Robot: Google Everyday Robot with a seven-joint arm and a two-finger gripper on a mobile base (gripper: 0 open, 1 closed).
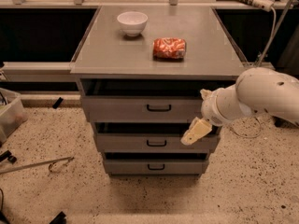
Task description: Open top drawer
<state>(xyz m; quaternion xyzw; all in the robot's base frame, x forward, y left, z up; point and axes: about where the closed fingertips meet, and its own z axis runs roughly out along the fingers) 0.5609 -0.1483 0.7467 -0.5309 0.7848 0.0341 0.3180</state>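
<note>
The top drawer [121, 109] is the uppermost of three grey drawers in a grey cabinet; its flat front carries a small black handle [159, 108] and stands flush, closed. My gripper [196, 130] hangs at the end of the white arm [261, 97], in front of the cabinet's right side. It sits below and right of the top handle, at the gap between the top and middle drawers. Its cream fingers [198, 129] point down-left.
On the cabinet top [103, 55] stand a white bowl [132, 22] and a red can. The middle drawer [126, 143] and bottom drawer [126, 166] are below. A metal rod [32, 165] lies on the speckled floor left; a bin [9, 115] stands far left.
</note>
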